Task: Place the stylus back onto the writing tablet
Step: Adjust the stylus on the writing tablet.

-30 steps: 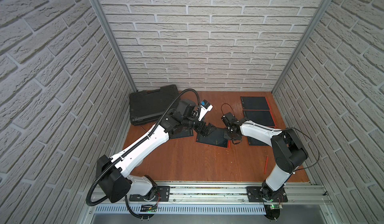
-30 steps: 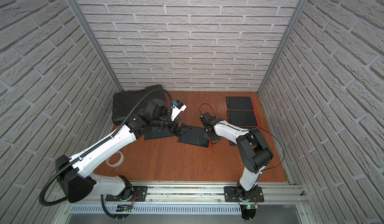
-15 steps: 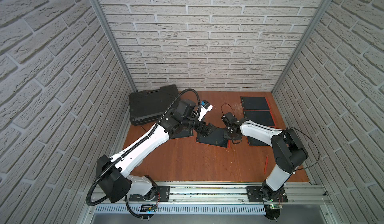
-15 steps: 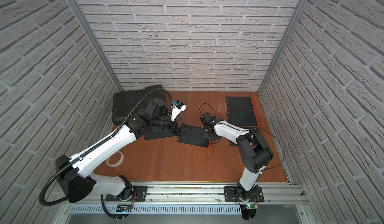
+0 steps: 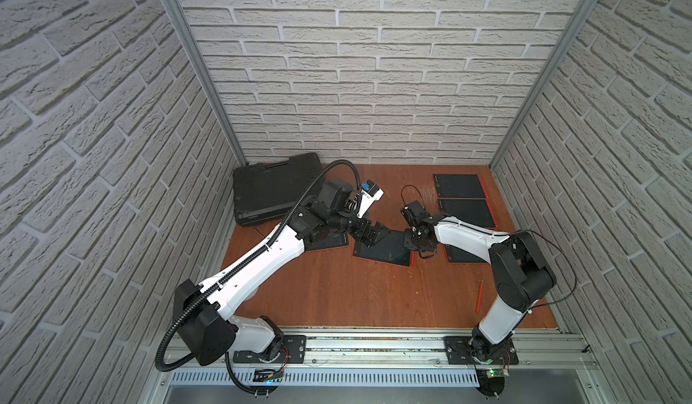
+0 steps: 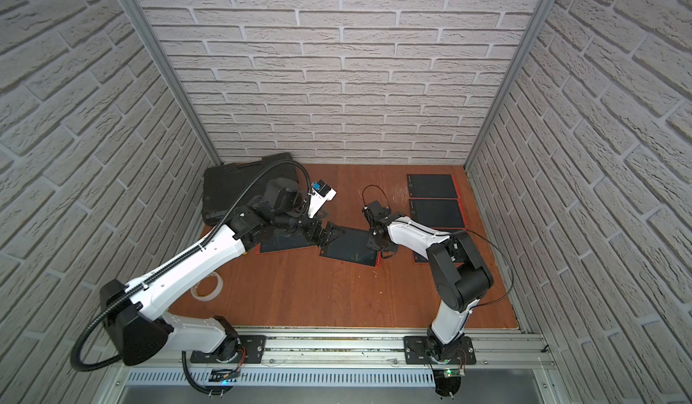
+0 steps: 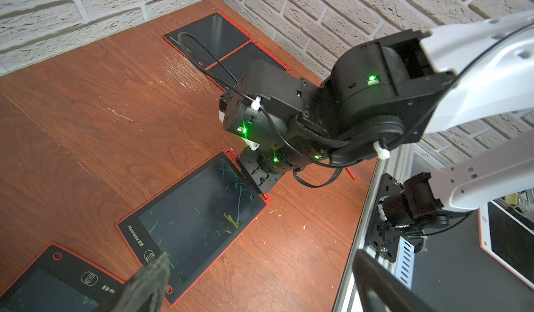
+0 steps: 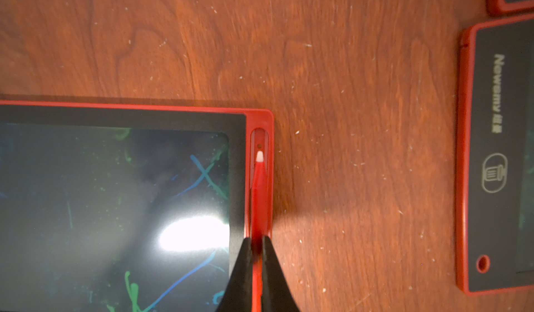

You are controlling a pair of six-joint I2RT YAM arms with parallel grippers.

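Right gripper [image 8: 255, 239] is pinched tight on the red stylus [image 8: 259, 186]. From my end the stylus sits along the slot in the red edge of the writing tablet [image 8: 115, 114], white tip near the corner. Left gripper [image 5: 370, 233] is spread wide over the tablet's opposite end, not touching it. Tablet's flat on the wooden surface [image 8: 346, 93].

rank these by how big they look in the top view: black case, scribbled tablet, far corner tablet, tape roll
1. case, though partly hidden
2. scribbled tablet and corner tablet: much alike, and the corner one lies farther from the camera, so unranked
3. tape roll
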